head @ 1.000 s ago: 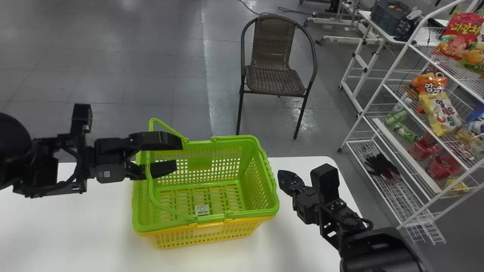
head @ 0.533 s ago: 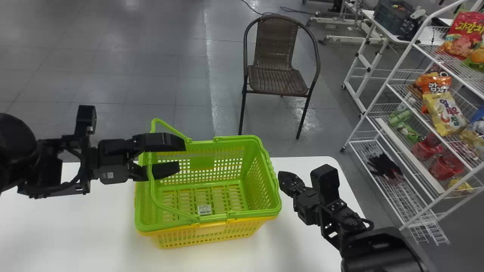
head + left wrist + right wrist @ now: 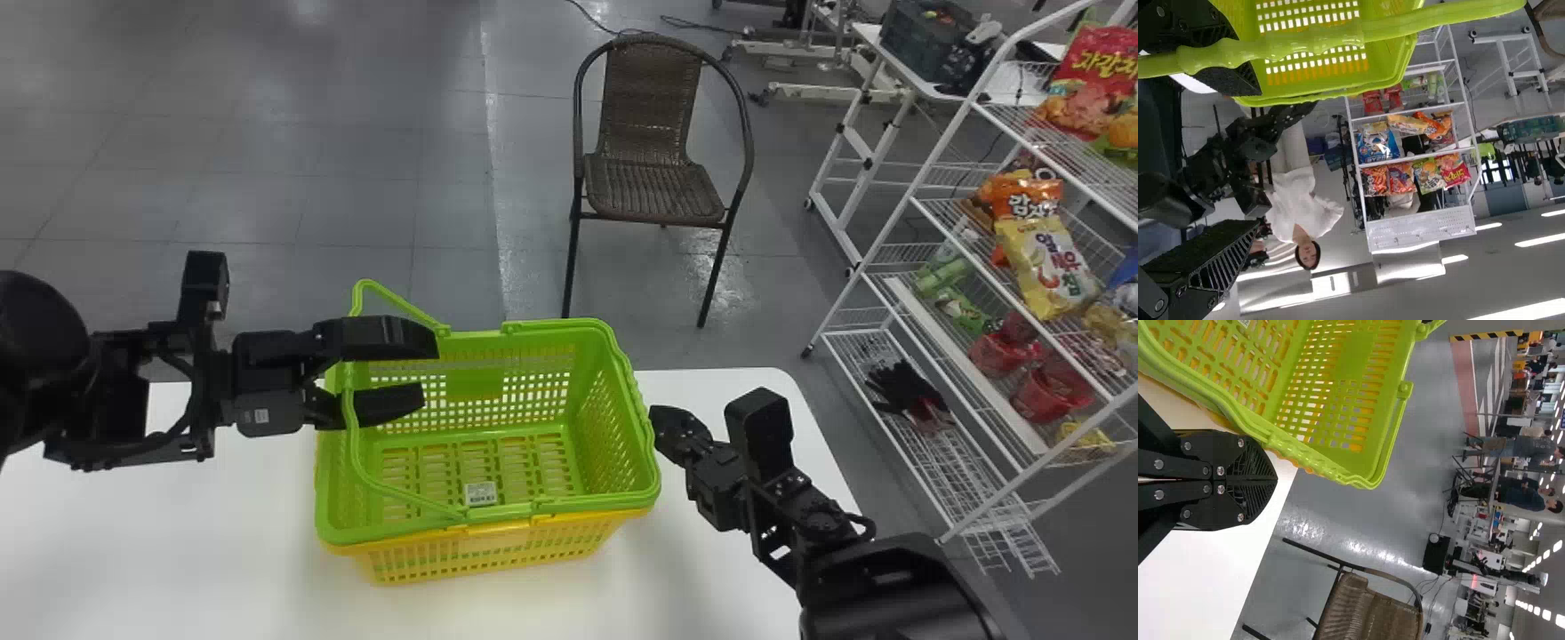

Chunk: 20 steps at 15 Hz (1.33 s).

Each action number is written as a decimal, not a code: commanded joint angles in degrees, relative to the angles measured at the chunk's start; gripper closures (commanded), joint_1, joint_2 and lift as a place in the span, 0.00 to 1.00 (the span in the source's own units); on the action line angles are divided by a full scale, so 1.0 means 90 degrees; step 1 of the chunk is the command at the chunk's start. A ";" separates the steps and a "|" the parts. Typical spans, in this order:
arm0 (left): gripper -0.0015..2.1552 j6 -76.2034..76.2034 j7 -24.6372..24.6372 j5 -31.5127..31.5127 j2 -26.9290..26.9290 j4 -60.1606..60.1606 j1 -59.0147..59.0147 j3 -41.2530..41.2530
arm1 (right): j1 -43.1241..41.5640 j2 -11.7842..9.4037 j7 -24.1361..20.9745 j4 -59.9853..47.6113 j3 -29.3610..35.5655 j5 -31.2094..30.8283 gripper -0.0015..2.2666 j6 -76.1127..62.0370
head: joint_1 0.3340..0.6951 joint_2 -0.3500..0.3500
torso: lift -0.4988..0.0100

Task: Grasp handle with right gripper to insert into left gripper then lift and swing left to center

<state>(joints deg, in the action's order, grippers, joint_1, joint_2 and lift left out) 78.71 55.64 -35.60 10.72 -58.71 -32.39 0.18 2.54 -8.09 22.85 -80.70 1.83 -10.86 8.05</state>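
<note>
In the head view the left gripper [image 3: 427, 369] stands open over the left end of the green basket [image 3: 569, 333], beside its raised handle [image 3: 400, 305]. Neither finger is closed on the handle. From the left wrist, the green handle [image 3: 1405, 27] crosses in front of one finger of the open left gripper [image 3: 1255, 157]. The right gripper [image 3: 653, 416] is just off the basket's right rim, low over the table, its fingers together with nothing between them. The right wrist view has the right gripper [image 3: 1275, 480] shut beside the green basket [image 3: 1351, 407].
The green basket is nested in a yellow basket [image 3: 480, 556] on the white table [image 3: 178, 551]. Behind the table stands a brown chair [image 3: 653, 187]. A white wire rack [image 3: 942, 293] with snack bags is at the right.
The head view has shifted slightly, moving the scene a little rightward. The right gripper has edged slightly left toward the basket, and the left gripper sits marginally lower. Both baskets stay on the table.
</note>
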 commanded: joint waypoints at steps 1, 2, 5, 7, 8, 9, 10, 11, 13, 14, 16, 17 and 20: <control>0.06 0.0000 0.0000 0.0000 0.0000 0.0000 0.0015 0.0000 | -0.0009 0.0000 0.0010 -0.0008 -0.0008 0.0025 0.99 -0.0020 | 1.00 0.24 | 0.98; 0.06 0.0000 0.0000 0.0000 0.0000 0.0000 0.0015 0.0000 | 0.0001 0.0000 0.0010 -0.0017 0.0002 0.0064 0.99 -0.0039 | 1.00 0.25 | 0.98; 0.06 0.0020 0.0000 0.0000 0.0000 0.0000 0.0015 0.0000 | 0.0050 0.0010 0.0019 -0.0164 0.0021 0.0123 0.99 -0.0020 | 1.00 0.25 | 0.98; 0.06 0.0079 0.0000 0.0000 0.0000 -0.0010 0.0015 0.0000 | 0.0118 0.0010 0.0019 -0.0340 0.0021 0.0162 0.99 0.0019 | 1.00 0.25 | 0.98; 0.06 0.0098 0.0000 0.0000 0.0000 -0.0010 0.0015 -0.0010 | 0.0138 0.0020 0.0019 -0.0398 0.0012 0.0162 0.99 0.0059 | 1.00 0.25 | 0.98; 0.06 0.0118 0.0000 0.0000 0.0000 -0.0029 0.0015 -0.0010 | 0.0157 0.0020 0.0019 -0.0457 0.0012 0.0162 0.99 0.0059 | 1.00 0.25 | 0.98; 0.06 0.0118 0.0000 -0.0010 -0.0010 -0.0029 0.0015 -0.0020 | 0.0157 0.0020 0.0010 -0.0506 -0.0008 0.0171 0.99 0.0098 | 1.00 0.25 | 0.98; 0.06 0.0118 -0.0010 -0.0010 -0.0029 -0.0029 0.0015 -0.0020 | 0.0157 0.0030 0.0019 -0.0515 -0.0027 0.0162 0.99 0.0098 | 1.00 0.25 | 0.98; 0.06 0.0137 -0.0020 -0.0010 -0.0049 -0.0049 -0.0005 -0.0020 | 0.0157 0.0049 0.0019 -0.0564 -0.0057 0.0171 0.99 0.0137 | 1.00 0.26 | 0.98; 0.06 0.0137 -0.0030 -0.0039 -0.0059 -0.0059 -0.0005 0.0000 | 0.0167 0.0049 0.0019 -0.0584 -0.0076 0.0162 0.99 0.0156 | 1.00 0.26 | 0.98; 0.06 0.0137 -0.0059 -0.0059 -0.0088 -0.0117 -0.0005 0.0029 | 0.0167 0.0059 0.0019 -0.0642 -0.0115 0.0162 0.99 0.0215 | 1.00 0.26 | 0.98; 0.06 0.0196 -0.0069 -0.0059 -0.0107 -0.0127 -0.0005 0.0039 | 0.0167 0.0059 0.0019 -0.0691 -0.0135 0.0171 0.99 0.0234 | 1.00 0.26 | 0.98; 0.06 0.0313 -0.0098 -0.0059 -0.0146 -0.0205 -0.0014 0.0039 | 0.0206 0.0069 0.0019 -0.0877 -0.0154 0.0201 0.99 0.0391 | 1.00 0.26 | 0.98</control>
<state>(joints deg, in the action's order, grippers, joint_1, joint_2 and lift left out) 81.02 54.83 -36.12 9.52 -60.23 -32.49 0.52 4.24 -7.50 23.02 -87.78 0.51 -9.17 10.83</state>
